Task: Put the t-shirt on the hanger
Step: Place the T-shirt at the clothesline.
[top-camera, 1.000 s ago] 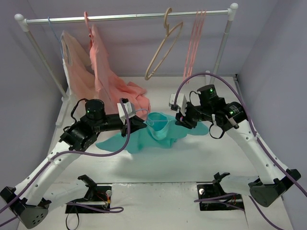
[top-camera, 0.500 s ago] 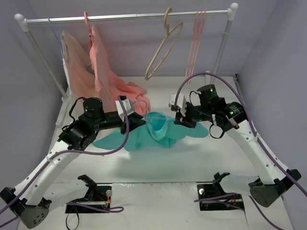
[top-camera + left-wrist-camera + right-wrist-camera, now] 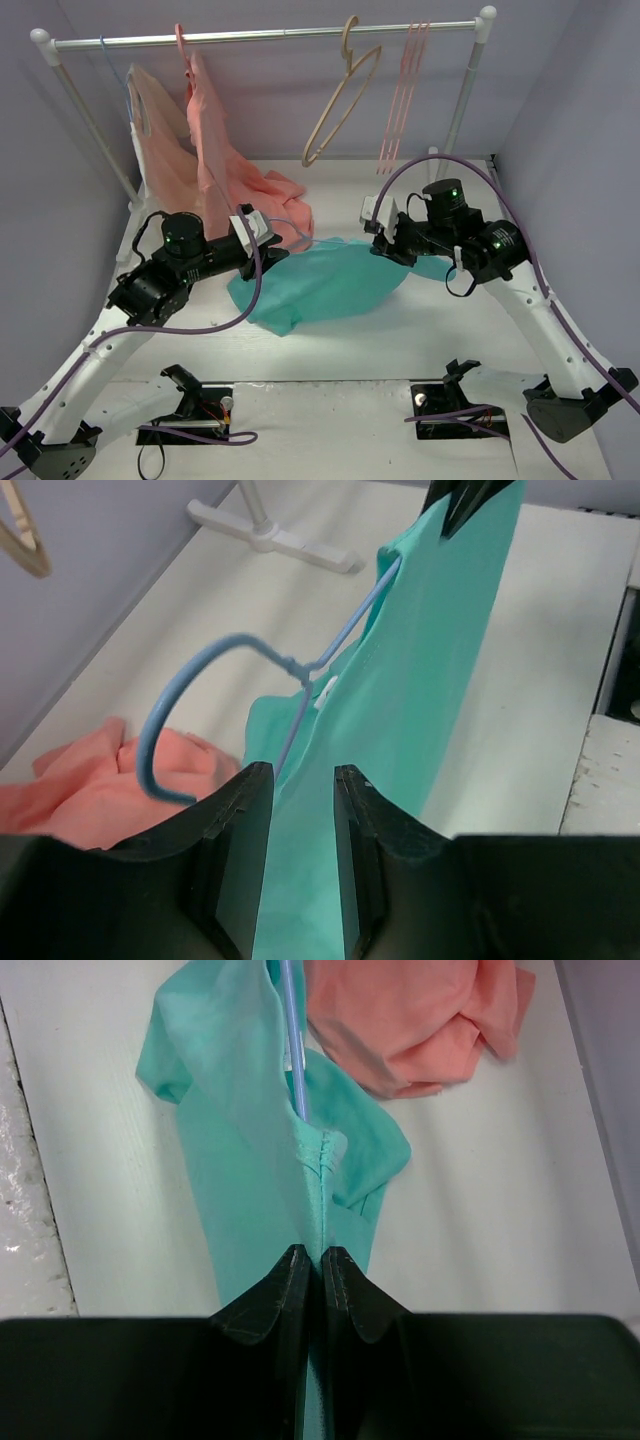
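The hanger point(image 3: 298, 668) is being worked into the t-shirt point(image 3: 320, 280). The right pincer point(image 3: 308, 1260) is clenched on a fold of the soft teal cloth, and the thin blue wire pokes out just ahead of its tips. The left pincer point(image 3: 300, 775) has its jaws apart, empty, I think, with the cloth beyond them. The round hook curls just in front of it. The shirt sags between both pincers onto the desk point(image 3: 450, 320). Next, I guess, the floppy cloth needs pulling over the stiff wire shoulders.
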